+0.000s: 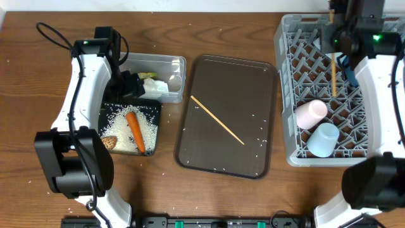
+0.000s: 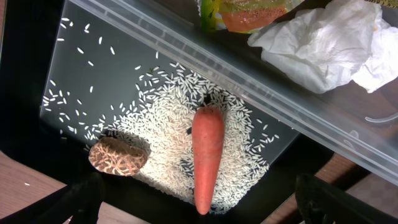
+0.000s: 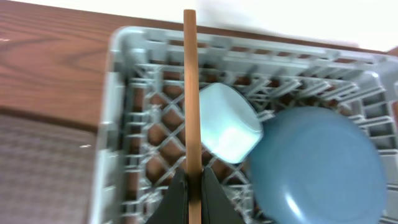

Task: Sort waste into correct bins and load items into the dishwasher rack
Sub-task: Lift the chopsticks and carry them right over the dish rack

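**Desk:** What is the right gripper (image 3: 194,186) doing?

**Photographer:** Its fingers are clenching 1 wooden chopstick (image 3: 189,93), which is hanging over the grey dishwasher rack (image 1: 285,44). A pink cup (image 1: 311,114), a light-blue cup (image 1: 323,139) and a blue dish (image 3: 317,162) are lying inside.

**Desk:** And the left gripper (image 2: 199,185)?

**Photographer:** Its fingers are spreading wide and gripping nothing, hovering over the black tray (image 1: 104,117), where a carrot (image 2: 207,155) and a brown lump (image 2: 117,155) are lying on rice (image 2: 161,143). Tissue (image 2: 323,43) and a wrapper (image 2: 249,12), its print too blurred to read, are sitting in the clear tub (image 1: 177,63). The 2nd chopstick (image 1: 217,120) is lying on the brown serving tray (image 1: 253,82) on the bench (image 1: 190,25).
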Robot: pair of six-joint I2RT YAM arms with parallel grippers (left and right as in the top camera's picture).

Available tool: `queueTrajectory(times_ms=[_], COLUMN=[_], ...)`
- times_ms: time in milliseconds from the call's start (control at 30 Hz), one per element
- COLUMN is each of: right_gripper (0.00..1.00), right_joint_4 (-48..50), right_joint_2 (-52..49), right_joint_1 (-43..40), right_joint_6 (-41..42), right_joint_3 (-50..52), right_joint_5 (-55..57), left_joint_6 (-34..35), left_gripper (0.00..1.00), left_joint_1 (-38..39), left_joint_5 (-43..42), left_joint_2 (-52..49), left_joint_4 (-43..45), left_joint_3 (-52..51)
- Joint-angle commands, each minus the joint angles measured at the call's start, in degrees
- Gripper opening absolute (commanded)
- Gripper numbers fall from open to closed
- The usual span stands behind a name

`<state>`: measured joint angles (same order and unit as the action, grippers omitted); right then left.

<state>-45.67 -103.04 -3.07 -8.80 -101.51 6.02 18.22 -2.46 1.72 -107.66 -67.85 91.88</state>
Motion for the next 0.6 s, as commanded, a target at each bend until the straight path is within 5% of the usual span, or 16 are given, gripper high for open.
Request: queueTrajectory(times_ms=[0, 100, 133, 233, 267, 400, 567], right_gripper=[0.01, 0.02, 0.1, 0.81, 0.91, 0.96, 0.9], right_joint_4=[1.8, 3.6, 3.9, 4.1, 4.0, 3.9, 2.4], right_joint_2=[-3.3, -5.1, -5.6, -6.2, -6.2, -6.2, -6.2], right_joint_1=[-2.0, -2.3, -2.3, -2.2, -2.1, -2.1, -0.4], right_joint_6=[-5.9, -7.5, -7.6, -7.5, -7.5, -3.9, -1.5], right_joint_3=[0.1, 0.1, 0.1, 0.1, 0.1, 0.1, 0.1], right_joint_5=[-0.7, -0.9, -1.1, -4.5, -5.8, -8.1, -16.7], left_joint_6=[0.6, 0.5, 0.6, 0.6, 0.5, 0.5, 0.5], left_gripper=[0.98, 0.98, 0.98, 0.98, 0.98, 0.98, 0.98], left_joint_1=[0.3, 0.3, 0.3, 0.3, 0.3, 0.3, 0.3], left_joint_5=[0.3, 0.3, 0.3, 0.3, 0.3, 0.3, 0.3], left_joint_2=[0.0, 0.0, 0.0, 0.0, 0.0, 0.0, 0.0], left_joint_4=[-0.2, -0.2, -0.2, -0.2, -0.2, -0.2, -0.2], left_joint_3=[0.6, 0.6, 0.6, 0.6, 0.6, 0.6, 0.6])
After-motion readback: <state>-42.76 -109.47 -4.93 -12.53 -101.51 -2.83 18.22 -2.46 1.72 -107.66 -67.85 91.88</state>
